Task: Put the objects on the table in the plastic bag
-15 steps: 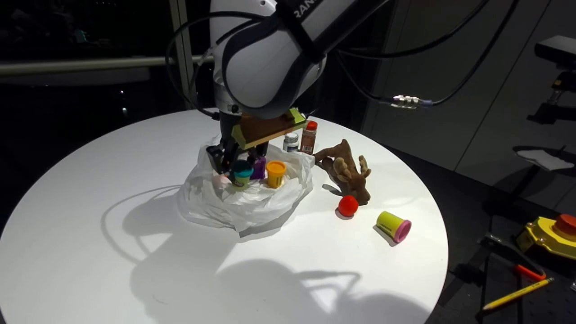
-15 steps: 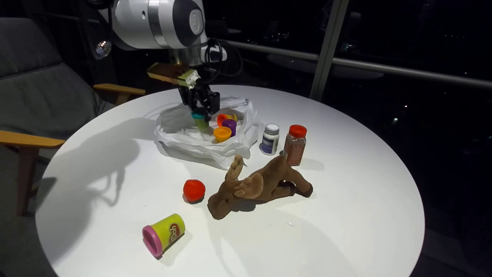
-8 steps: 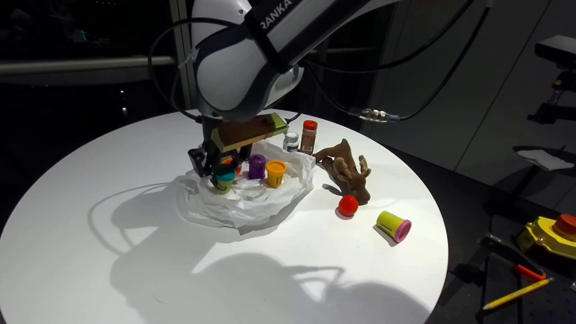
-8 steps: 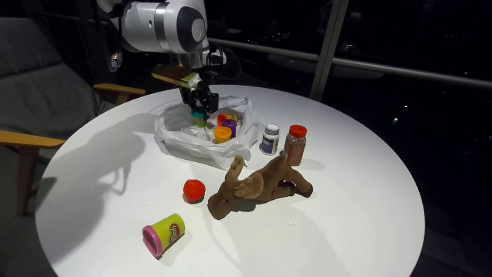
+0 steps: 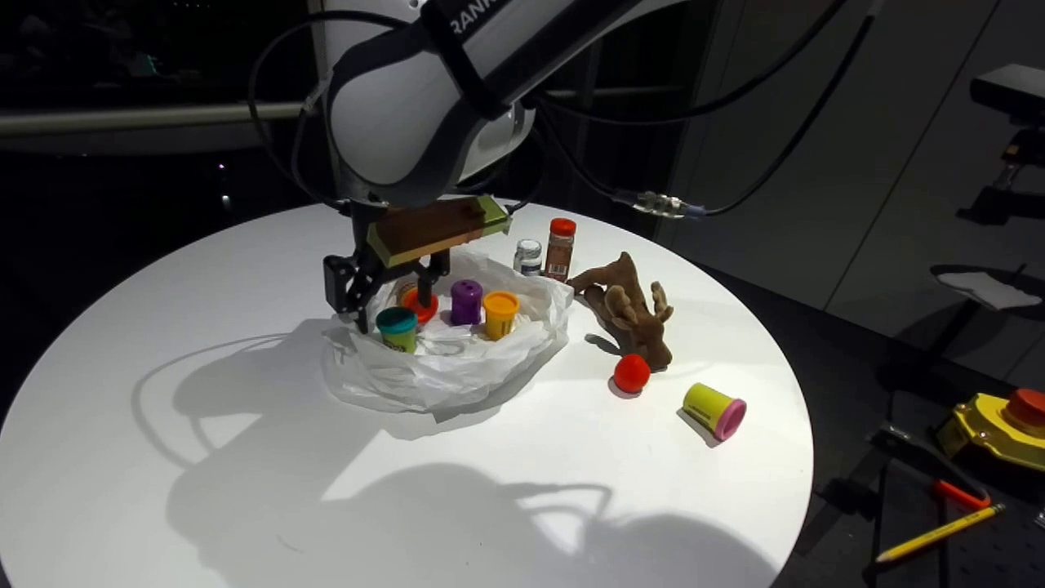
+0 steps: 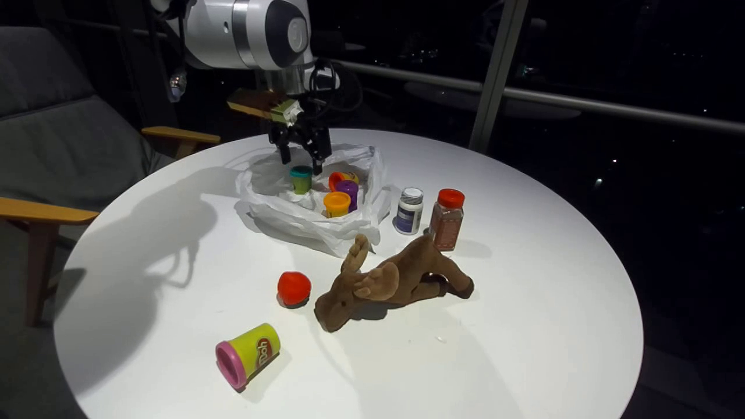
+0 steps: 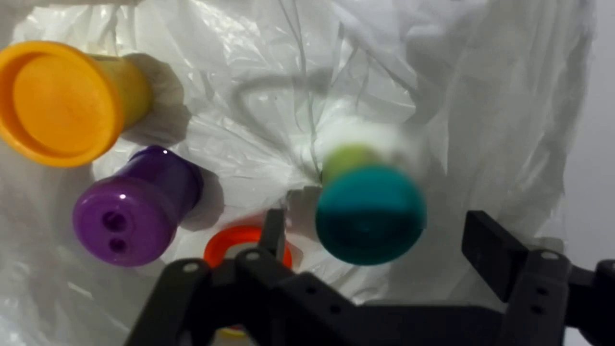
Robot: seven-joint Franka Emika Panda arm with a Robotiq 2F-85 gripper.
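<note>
Release seems in hand — the black gripper (image 7: 377,240) hangs with fingers (image 7: 492,257) apart, clear of the teal-lidded green plastic tub (image 7: 370,211) inside the translucent white plastic bag (image 6: 291,225). Next: stay low in the bag, then likely move toward the red-rimmed tub and close again.

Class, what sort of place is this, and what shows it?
Probably a robotics lab or office lounge: a robot arm, a red button on a yellow box, and a grey armchair.

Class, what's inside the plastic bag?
Teal-lidded tub, orange-lidded tub, purple container; a red-rimmed tub, partly covered by the gripper in the wrist view. Anything beneath is hidden.
</note>
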